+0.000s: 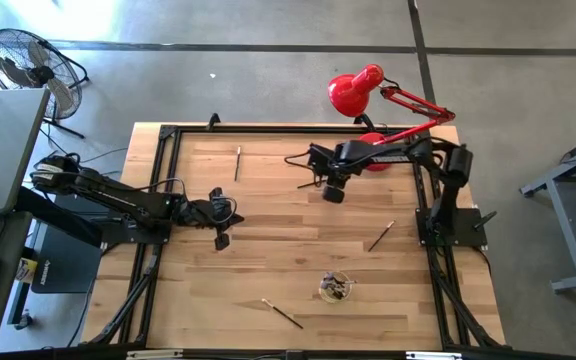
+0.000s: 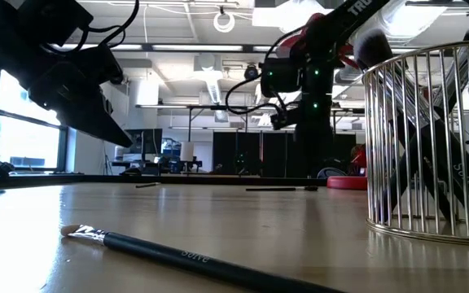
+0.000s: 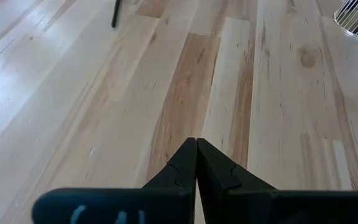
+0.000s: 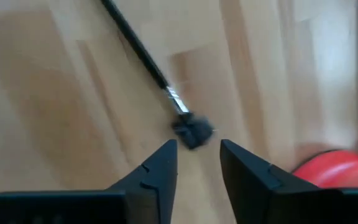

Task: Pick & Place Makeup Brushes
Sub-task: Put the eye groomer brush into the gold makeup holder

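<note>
- The right claw is seen with its two fingers apart and nothing between them, hanging just above the wooden table near the far edge.
- Just ahead of its fingertips a dark-handled brush is laid flat on the wood, with the bushy dark tip nearest the claw and a silvery band behind it; the handle is stretched away from the claw.
- In the overhead view the same brush is shown as a short dark line just beside the right claw.
- The red base of a desk lamp is found close beside the claw, towards the far right corner.
- A dark-handled brush is laid at a slant nearer the front, well apart from the right claw.
- Farther towards the front a wire cup is stood upright, with brushes held inside it.
- Another dark brush is laid flat beyond the cup, near the front edge.
- A further brush is laid near the far edge, away to the left.
- The left claw is pressed together with nothing gripped, and is held over bare wood on the left side of the table.
</note>
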Tool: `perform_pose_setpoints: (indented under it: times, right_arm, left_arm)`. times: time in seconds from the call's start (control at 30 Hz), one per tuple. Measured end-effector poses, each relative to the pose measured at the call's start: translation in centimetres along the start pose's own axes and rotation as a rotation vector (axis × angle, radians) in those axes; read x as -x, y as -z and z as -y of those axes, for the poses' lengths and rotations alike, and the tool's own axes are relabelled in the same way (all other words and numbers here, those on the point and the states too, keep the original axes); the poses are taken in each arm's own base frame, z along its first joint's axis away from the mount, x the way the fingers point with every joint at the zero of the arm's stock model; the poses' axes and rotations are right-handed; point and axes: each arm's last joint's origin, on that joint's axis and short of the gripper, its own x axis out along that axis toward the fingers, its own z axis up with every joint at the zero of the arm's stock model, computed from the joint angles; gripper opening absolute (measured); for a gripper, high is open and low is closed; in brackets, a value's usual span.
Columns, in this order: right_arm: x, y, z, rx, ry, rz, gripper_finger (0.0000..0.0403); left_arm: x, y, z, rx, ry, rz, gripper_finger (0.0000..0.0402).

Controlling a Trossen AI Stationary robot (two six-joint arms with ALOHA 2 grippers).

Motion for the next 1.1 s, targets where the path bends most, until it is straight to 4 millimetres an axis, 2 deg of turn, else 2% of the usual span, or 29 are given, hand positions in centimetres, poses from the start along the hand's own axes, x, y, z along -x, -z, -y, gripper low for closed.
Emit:
perform_pose_setpoints:
  times: [0.3, 0.53, 0.73, 0.93, 1.03, 1.1]
  right_arm:
    - [-0.6, 0.0, 1.6, 0.228, -0.071, 0.021, 0.0129]
    - [-0.9, 0.0, 2.4, 0.233, -0.108, 0.037, 0.0129]
    - [-3.3, -0.1, 2.0, 0.247, -0.130, -0.014, 0.0129]
    - [-4.7, -0.2, 1.7, 0.268, -0.154, -0.042, 0.0128]
    - [-4.9, -0.1, 1.5, 0.285, -0.163, -0.050, 0.0108]
    - [-4.8, -0.2, 1.1, 0.297, -0.161, -0.054, 0.0076]
  left_arm:
    - [0.0, 0.0, 0.0, 0.000, 0.000, 0.000, 0.0000]
    - [0.0, 0.0, 0.0, 0.000, 0.001, 0.000, 0.0000]
    - [0.0, 0.0, 0.0, 0.000, 0.006, -0.002, 0.0000]
    - [0.0, 0.0, 0.0, 0.000, 0.007, -0.002, 0.0000]
    - [0.0, 0.0, 0.0, 0.000, 0.007, -0.001, 0.0000]
    - [0.0, 0.0, 0.0, 0.000, 0.006, -0.002, 0.0000]
